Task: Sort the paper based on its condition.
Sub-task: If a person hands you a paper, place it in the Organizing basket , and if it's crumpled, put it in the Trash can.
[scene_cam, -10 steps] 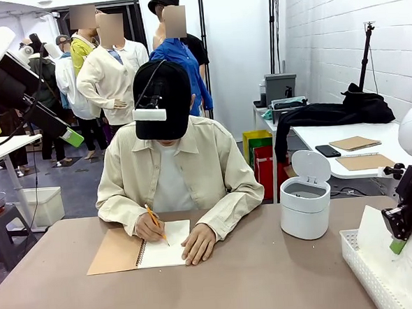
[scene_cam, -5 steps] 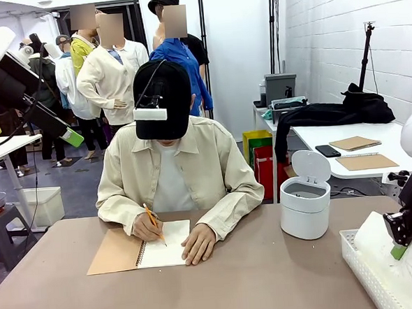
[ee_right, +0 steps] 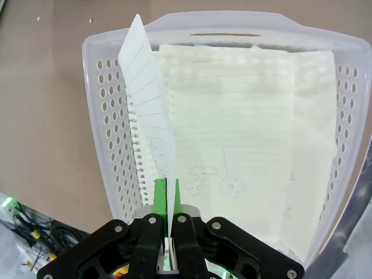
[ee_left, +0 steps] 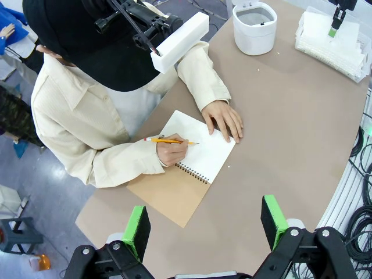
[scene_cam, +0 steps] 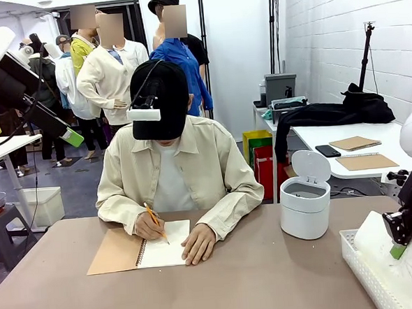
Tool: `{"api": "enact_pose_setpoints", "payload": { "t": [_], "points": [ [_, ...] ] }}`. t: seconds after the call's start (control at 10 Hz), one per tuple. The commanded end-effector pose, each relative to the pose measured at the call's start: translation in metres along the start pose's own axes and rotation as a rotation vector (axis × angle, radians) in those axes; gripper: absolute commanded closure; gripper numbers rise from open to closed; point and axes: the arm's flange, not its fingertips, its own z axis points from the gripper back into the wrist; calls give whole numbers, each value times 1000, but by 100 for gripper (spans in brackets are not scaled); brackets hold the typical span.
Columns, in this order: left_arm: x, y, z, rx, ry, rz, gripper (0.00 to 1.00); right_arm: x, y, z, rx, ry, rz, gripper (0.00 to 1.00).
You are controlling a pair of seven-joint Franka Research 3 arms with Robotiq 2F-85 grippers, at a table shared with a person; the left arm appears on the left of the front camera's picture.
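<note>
right gripper [ee_right: 167, 195] clamps its green pads tight on the bottom edge of a lined sheet of paper [ee_right: 148, 110], holding it upright on edge over the white perforated basket [ee_right: 110, 145], where other sketched sheets [ee_right: 250, 157] lie flat. left gripper [ee_left: 206, 226] hangs with its jaws wide apart and nothing between them, above the brown table [ee_left: 290, 128], where a person's hand [ee_left: 172, 150] draws with a pencil [ee_left: 165, 140] in a spiral notebook [ee_left: 206, 157].
</note>
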Motion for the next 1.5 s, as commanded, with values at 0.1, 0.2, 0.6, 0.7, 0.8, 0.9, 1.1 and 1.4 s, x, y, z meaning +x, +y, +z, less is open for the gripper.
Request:
{"api": "enact_pose_setpoints", "payload": {
  "t": [0.1,0.2,0.6,0.7,0.8,0.9,1.1,1.4],
  "points": [
    [1,1,0,2,-4,4,0,1,-7,2,-39,-4,-6,63],
    [1,1,0,2,-4,4,0,2,-13,5,-82,-12,-16,45],
    [1,1,0,2,-4,4,0,6,-27,15,-194,-15,-28,0],
    [1,1,0,2,-4,4,0,6,-29,16,-204,0,-39,0],
    [1,1,0,2,-4,4,0,4,-29,12,-209,40,-45,0],
    [1,1,0,2,-4,4,0,2,-27,6,-164,102,-52,0],
    [1,1,0,2,-4,4,0,1,-24,-15,-100,183,-85,0],
    [1,1,0,2,-4,4,0,4,-20,-23,-74,198,-79,0]
  ]
}}
